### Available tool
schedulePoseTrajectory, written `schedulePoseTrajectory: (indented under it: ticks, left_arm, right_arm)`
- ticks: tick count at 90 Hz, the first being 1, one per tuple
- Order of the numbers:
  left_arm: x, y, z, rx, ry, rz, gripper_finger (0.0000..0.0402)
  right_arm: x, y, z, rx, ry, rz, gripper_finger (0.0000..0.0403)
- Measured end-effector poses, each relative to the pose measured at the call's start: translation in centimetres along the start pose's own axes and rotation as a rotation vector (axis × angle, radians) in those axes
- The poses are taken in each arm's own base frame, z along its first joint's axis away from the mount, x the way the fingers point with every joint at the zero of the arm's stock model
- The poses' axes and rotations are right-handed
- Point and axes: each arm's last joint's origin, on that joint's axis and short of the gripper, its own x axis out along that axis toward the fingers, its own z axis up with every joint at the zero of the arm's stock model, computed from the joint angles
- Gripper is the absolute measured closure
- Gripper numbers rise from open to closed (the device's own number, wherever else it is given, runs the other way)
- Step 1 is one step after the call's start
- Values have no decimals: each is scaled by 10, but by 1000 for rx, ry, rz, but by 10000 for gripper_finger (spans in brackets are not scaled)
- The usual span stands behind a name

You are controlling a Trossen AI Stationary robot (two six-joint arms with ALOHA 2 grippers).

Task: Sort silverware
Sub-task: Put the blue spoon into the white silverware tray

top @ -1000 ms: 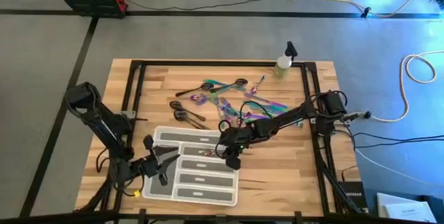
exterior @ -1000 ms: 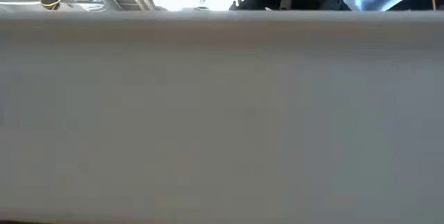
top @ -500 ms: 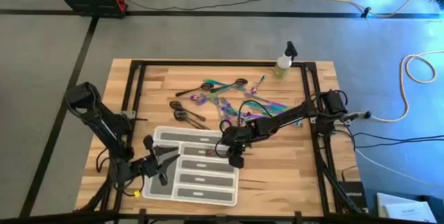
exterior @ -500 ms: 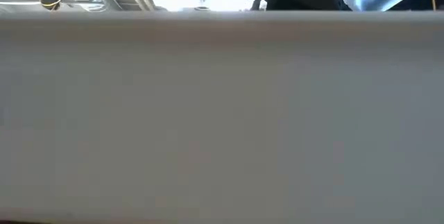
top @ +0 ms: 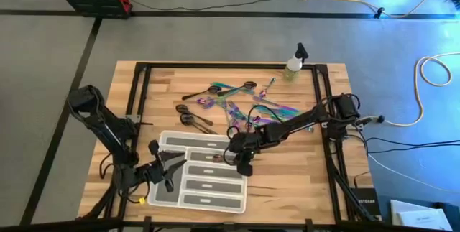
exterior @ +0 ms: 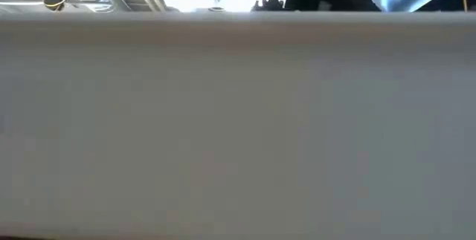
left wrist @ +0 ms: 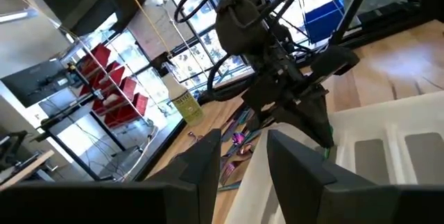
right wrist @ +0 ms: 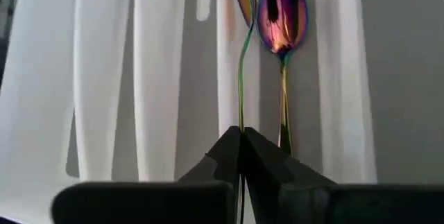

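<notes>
My right end effector (right wrist: 241, 148) is clamped on an iridescent spoon (right wrist: 241, 57) above the tray (top: 237, 205), beside a spoon (right wrist: 281, 23) lying inside; I should lower it parallel, then release gently

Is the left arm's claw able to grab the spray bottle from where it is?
Probably not. The left claw sits by the tray's near corner, while the spray bottle stands at the table's far right edge, beyond the silverware pile.
</notes>
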Motion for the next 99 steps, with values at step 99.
schedulePoseTrajectory:
  ticks: [99]
  left_arm:
    - [0, 0, 0, -1, 0, 0, 298]
  right_arm:
    - [0, -1, -1, 6, 7, -23, 401]
